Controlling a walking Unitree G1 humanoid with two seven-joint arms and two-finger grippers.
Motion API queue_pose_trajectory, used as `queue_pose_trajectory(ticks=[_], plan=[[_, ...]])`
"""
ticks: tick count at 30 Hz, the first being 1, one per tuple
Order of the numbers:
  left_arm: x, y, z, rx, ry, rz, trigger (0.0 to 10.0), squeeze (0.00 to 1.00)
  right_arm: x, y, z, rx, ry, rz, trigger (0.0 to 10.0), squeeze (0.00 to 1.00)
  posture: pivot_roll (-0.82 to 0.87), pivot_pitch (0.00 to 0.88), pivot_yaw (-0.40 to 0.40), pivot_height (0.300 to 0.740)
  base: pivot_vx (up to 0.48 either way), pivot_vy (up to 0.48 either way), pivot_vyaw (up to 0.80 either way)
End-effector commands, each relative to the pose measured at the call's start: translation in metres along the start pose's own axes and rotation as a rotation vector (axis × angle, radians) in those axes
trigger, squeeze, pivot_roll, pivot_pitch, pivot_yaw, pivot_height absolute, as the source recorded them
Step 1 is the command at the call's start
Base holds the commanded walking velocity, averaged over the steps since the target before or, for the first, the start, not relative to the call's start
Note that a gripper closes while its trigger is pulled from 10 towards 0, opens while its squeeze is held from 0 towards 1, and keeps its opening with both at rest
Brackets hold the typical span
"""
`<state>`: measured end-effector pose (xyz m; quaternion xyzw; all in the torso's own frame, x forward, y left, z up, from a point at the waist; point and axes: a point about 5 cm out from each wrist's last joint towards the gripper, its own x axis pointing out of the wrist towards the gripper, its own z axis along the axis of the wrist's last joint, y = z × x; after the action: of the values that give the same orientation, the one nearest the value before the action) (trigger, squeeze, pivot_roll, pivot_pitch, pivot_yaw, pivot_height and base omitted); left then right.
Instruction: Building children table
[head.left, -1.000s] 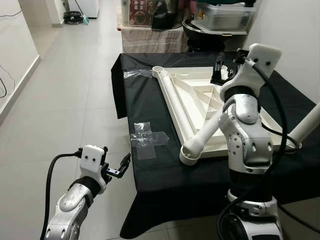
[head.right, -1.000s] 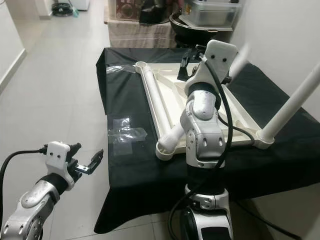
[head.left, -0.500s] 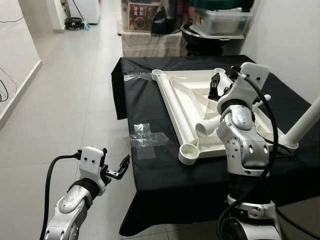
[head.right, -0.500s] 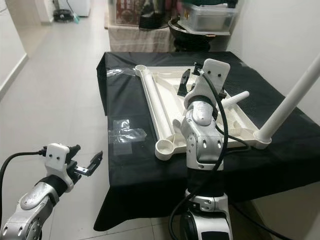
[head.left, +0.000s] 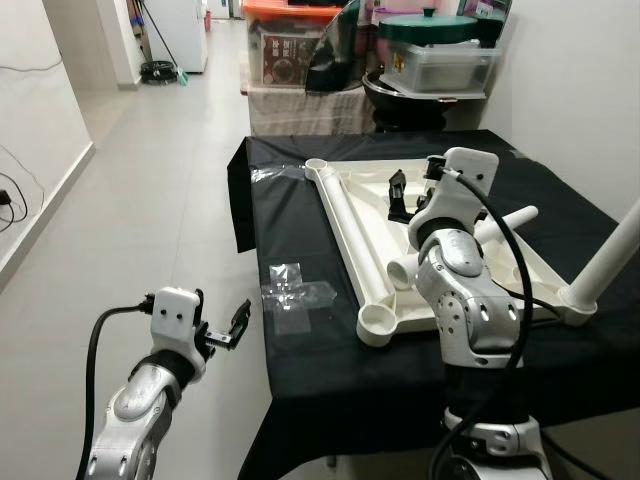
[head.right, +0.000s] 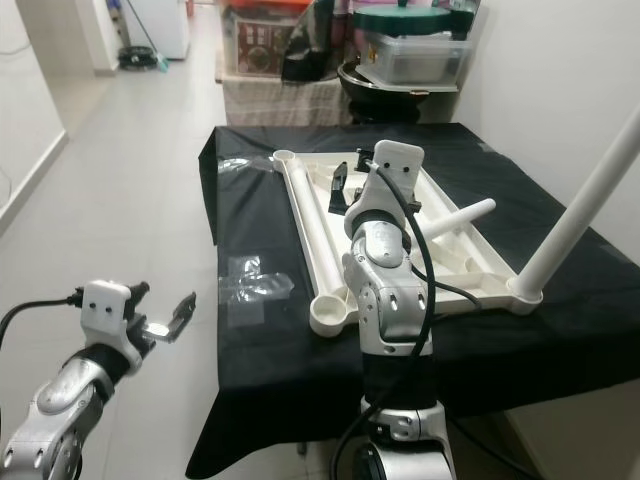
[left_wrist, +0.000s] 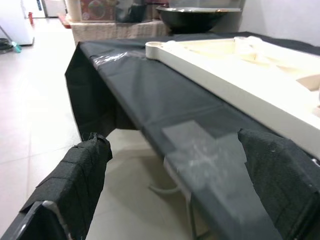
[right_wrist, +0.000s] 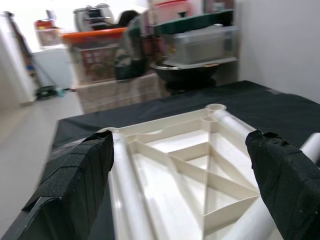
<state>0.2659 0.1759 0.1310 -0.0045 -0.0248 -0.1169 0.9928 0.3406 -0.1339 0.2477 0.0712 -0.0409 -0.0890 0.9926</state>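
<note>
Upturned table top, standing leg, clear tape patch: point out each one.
table top (head.left: 345, 212): left eye view, on its long left rail.
standing leg (head.right: 588, 190): right eye view, midway up the white tube.
tape patch (head.left: 292, 300): left eye view, middle of the clear sheet on the black cloth.

Pretty plain room: glossy light grey tiled floor (head.left: 150, 180) running off toward 11 o'clock, white walls (head.left: 570, 90) on both sides. At 12 o'clock there's a low cloth-covered bench (head.left: 300, 105) piled with a clear plastic storage tub with a dark green lid (head.left: 445, 60) and a big black wok-like bowl (head.left: 400, 90). Lighting's bright and even.
</note>
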Motion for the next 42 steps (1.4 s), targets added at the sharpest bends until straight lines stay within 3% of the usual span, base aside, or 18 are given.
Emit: queue_pose_trajectory(ticks=[1,11,17,18,20,23,26,28,33,34,35,36,38,42], plan=[[0.001,-0.001,0.001,0.004,-0.004,0.000,10.0,0.00,0.001,-0.003,-0.012,0.003,0.065,-0.016,10.0,0.00,0.09,0.000,-0.078,0.740,0.480,0.000,0.00],[0.001,-0.002,0.001,0.014,-0.004,-0.006,10.0,0.00,0.002,-0.005,-0.014,0.025,0.070,-0.016,10.0,0.00,0.09,0.000,-0.077,0.740,0.480,0.000,-0.69],[0.002,-0.003,0.005,0.064,-0.014,0.001,10.0,0.00,0.004,-0.003,-0.015,-0.002,0.077,0.001,10.0,0.00,0.09,0.000,-0.084,0.740,0.000,0.000,0.00],[0.003,-0.003,0.005,0.069,-0.017,-0.001,10.0,0.00,0.004,-0.003,-0.019,0.029,0.120,0.001,10.0,0.00,0.09,0.000,-0.084,0.740,0.000,0.000,0.00],[0.003,-0.005,0.005,0.072,-0.019,-0.002,10.0,0.00,0.008,-0.011,-0.031,0.095,0.230,-0.043,10.0,0.00,0.09,0.000,-0.086,0.740,0.000,0.000,0.00],[0.003,-0.005,0.005,0.073,-0.018,-0.002,10.0,0.00,0.011,-0.017,-0.030,0.104,0.233,-0.067,10.0,0.00,0.09,0.000,-0.088,0.740,0.000,0.000,0.00],[0.003,-0.007,0.002,0.078,-0.008,-0.005,10.0,0.00,0.021,-0.029,-0.002,0.110,0.158,-0.102,10.0,0.00,0.08,0.000,-0.089,0.740,0.000,0.000,0.00],[0.002,-0.007,0.001,0.084,-0.002,-0.006,10.0,0.00,0.023,-0.032,0.004,0.134,0.163,-0.103,10.0,0.00,0.08,0.000,-0.093,0.740,0.000,0.000,0.00],[0.002,-0.011,0.003,0.204,0.000,-0.020,10.0,0.00,0.025,-0.046,0.010,0.270,0.276,-0.107,10.0,0.00,0.07,0.000,-0.101,0.740,0.000,0.000,0.00],[0.002,-0.011,0.003,0.204,0.000,-0.020,10.0,0.00,0.025,-0.046,0.010,0.270,0.276,-0.107,10.0,0.00,0.07,0.000,-0.101,0.740,0.000,0.000,0.00],[0.002,-0.016,0.003,0.275,-0.004,-0.046,10.0,0.00,0.026,-0.058,0.006,0.288,0.337,-0.112,10.0,0.00,0.06,0.000,-0.103,0.740,0.000,0.000,0.00],[0.002,-0.016,0.003,0.275,-0.004,-0.046,10.0,0.00,0.026,-0.058,0.006,0.288,0.337,-0.112,10.0,0.00,0.06,0.000,-0.103,0.740,0.000,0.000,0.00],[0.002,-0.023,0.003,0.269,-0.020,-0.061,10.0,0.00,0.026,-0.073,0.000,0.254,0.362,-0.142,10.0,0.00,0.05,0.000,-0.102,0.740,0.000,0.000,0.00],[0.003,-0.024,0.002,0.269,-0.018,-0.064,10.0,0.00,0.026,-0.071,-0.005,0.255,0.379,-0.135,10.0,0.00,0.05,0.000,-0.101,0.740,0.000,-0.297,0.00]])
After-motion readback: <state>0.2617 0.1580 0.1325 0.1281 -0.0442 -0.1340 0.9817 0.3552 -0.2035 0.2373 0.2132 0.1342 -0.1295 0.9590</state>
